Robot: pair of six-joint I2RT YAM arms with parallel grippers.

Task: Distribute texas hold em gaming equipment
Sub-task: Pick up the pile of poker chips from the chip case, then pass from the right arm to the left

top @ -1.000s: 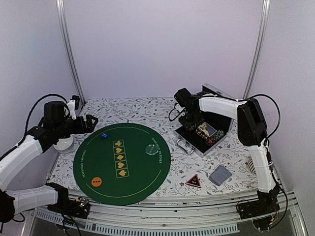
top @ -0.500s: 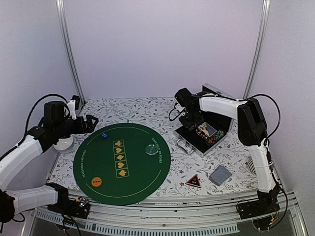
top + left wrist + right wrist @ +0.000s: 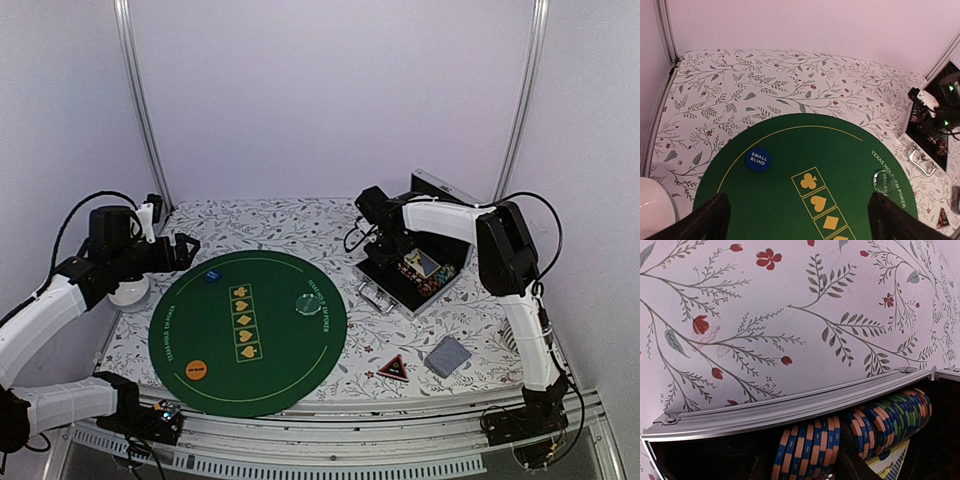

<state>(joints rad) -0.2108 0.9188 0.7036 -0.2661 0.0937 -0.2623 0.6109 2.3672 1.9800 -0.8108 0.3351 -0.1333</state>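
Left fingers [image 3: 710, 220] hang released by the round green felt mat [image 3: 805, 145]. Right fingers [image 3: 852, 469] sit among orange-and-blue striped poker chips [image 3: 807, 450] in a metal-rimmed case [image 3: 790, 407]; their grip cannot be told.

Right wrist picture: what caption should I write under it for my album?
Rows of striped poker chips stand on edge inside the open metal case on the flowered tablecloth.

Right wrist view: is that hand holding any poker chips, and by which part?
Cannot tell: the right hand hangs at the blue-and-orange striped poker chips in the metal case, contact not visible.
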